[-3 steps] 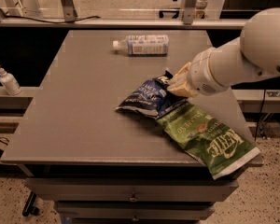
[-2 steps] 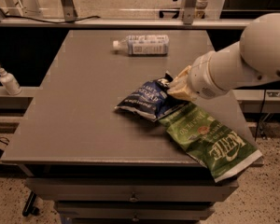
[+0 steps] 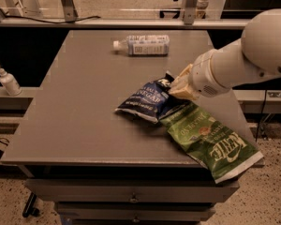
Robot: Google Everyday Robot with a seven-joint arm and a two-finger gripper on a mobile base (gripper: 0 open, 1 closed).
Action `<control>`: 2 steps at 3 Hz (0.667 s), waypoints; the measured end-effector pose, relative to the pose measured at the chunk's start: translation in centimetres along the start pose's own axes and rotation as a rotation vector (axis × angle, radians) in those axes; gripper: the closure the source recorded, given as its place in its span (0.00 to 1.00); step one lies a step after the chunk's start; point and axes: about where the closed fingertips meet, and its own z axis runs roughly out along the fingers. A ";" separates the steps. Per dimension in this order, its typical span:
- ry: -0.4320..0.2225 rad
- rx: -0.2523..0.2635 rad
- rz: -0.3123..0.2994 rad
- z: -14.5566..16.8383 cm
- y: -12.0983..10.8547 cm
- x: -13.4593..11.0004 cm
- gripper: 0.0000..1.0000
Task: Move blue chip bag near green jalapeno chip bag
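Observation:
The blue chip bag [image 3: 144,102] lies crinkled on the grey table [image 3: 79,107], right of its middle. Its right end rests against and slightly over the top end of the green jalapeno chip bag [image 3: 210,140]. The green bag lies at the table's front right, with its lower end hanging past the edge. My gripper [image 3: 177,86] comes in from the right on the white arm [image 3: 243,60]. It sits at the blue bag's upper right corner, just above where the two bags meet.
A clear water bottle [image 3: 143,45] with a white-blue label lies on its side at the back of the table. A small white pump bottle [image 3: 8,81] stands on a ledge left of the table. Drawers sit below the table's front edge.
The gripper and the blue bag have shifted very slightly toward the front. The green bag has shifted very slightly too; the water bottle has not moved.

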 end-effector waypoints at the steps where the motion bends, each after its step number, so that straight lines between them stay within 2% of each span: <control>1: 0.008 0.001 -0.012 -0.3 -0.6 -0.1 0.12; 2: 0.018 0.002 -0.021 -0.8 -1.2 -0.2 0.00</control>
